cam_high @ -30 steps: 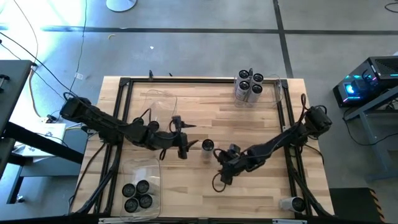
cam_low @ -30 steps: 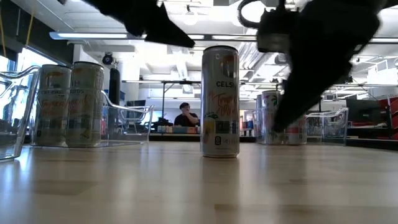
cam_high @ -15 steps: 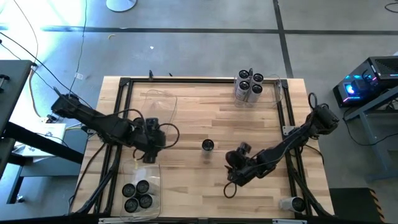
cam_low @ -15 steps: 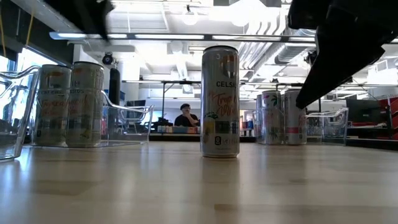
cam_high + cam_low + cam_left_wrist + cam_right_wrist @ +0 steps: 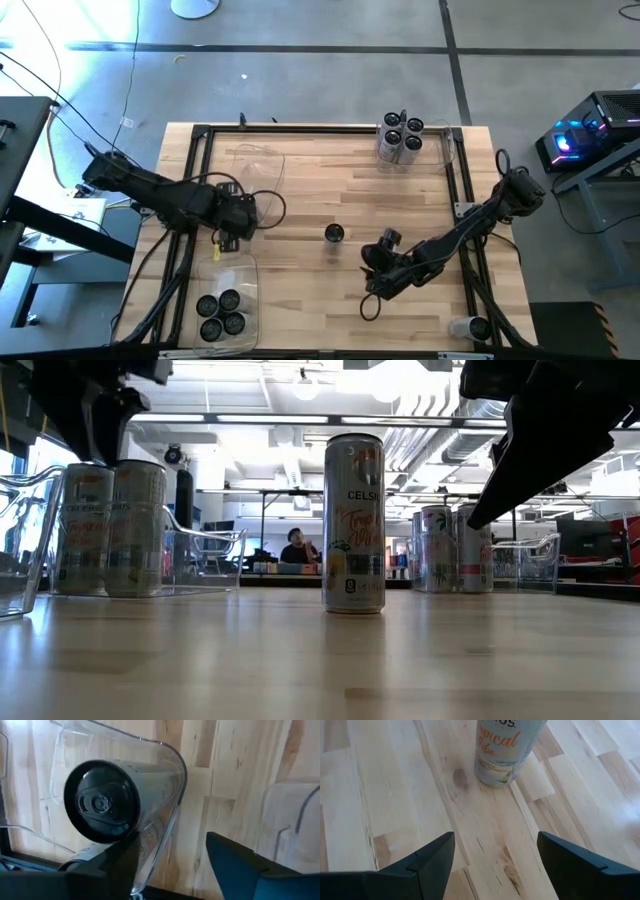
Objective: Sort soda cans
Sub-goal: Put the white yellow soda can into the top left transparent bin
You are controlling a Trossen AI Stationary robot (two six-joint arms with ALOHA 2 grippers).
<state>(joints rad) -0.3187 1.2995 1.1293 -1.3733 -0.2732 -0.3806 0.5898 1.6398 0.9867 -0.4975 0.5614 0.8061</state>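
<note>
Left gripper hung above the gap between the two left clear bins, at about 9 o'clock from the table's centre; its fingers stood apart with nothing between them, as the left wrist view showed. Beyond those fingers a dark-topped can stood inside the near-left bin's clear wall.

Right gripper hovered just above the wooden table, at about 4 o'clock from the centre, with its jaws spread and empty. A single can stood upright near the middle of the table, close to this gripper at its 9 o'clock and clear of both grippers; the right wrist view showed the can's lower body resting on the planks ahead of the open fingers.

Four cans stood together in the near-left bin at 7 o'clock. Another four cans stood grouped at the far-right bin, at 1 o'clock. One further can lay on its side at the table's near-right corner, at 5 o'clock.

In the low view the central can stood upright, flanked by the two groups.
</note>
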